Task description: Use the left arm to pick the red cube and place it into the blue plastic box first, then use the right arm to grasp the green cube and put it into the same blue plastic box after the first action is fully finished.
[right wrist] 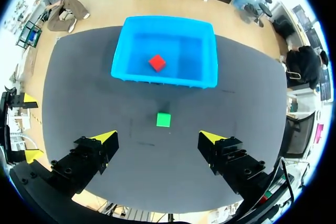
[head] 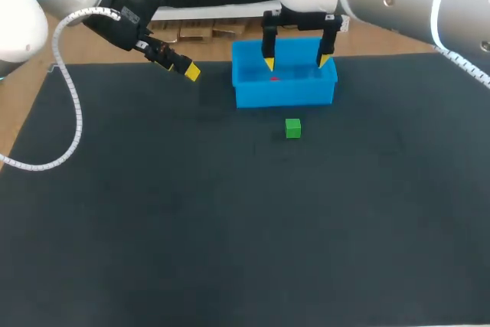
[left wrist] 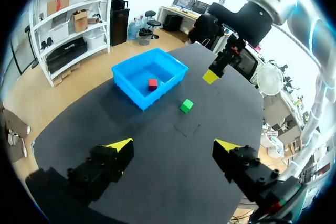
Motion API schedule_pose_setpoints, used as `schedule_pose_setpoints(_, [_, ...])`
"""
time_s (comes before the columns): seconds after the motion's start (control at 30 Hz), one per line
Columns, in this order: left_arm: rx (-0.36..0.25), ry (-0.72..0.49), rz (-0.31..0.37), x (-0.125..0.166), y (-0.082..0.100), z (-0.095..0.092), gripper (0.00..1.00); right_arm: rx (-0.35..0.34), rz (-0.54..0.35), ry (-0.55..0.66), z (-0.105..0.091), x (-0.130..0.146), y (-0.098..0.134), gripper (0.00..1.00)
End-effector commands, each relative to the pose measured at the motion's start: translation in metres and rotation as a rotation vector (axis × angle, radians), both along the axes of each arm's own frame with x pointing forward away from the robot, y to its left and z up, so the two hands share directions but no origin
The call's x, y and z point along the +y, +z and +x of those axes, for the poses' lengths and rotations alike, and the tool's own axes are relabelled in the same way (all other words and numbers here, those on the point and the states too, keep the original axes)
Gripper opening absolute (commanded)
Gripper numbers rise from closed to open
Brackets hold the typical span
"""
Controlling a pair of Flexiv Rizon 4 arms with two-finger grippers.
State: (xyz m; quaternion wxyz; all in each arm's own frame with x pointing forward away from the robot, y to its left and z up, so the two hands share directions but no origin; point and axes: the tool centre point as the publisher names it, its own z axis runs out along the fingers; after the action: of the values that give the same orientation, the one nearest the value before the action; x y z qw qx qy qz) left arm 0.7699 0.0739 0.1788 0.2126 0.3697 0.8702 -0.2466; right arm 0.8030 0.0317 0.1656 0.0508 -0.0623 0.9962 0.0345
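Dark table [head: 153, 227], blue plastic box [head: 283, 96] near its far edge, green cube [head: 292, 128] just in front of it

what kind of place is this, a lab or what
Most likely a robotics lab test bench: a dark table, my left gripper and right gripper above it, and simple props: a blue plastic box holding a red cube, a green cube on the table close by.
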Motion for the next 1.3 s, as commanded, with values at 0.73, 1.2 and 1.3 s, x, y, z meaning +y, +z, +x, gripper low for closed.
schedule_pose_setpoints(0.73, [-0.003,0.0,-0.003,0.001,0.0,-0.001,1.0,0.02,0.033,-0.014,-0.01,-0.004,-0.039,1.0])
schedule_pose_setpoints(1.2, [-0.003,0.0,-0.003,0.001,0.0,-0.001,1.0,-0.009,0.025,0.011,-0.012,-0.001,-0.056,1.0])
schedule_pose_setpoints(1.3, [-0.003,0.0,-0.003,0.001,0.0,-0.001,1.0,-0.009,0.016,0.012,-0.012,-0.001,-0.058,1.0])
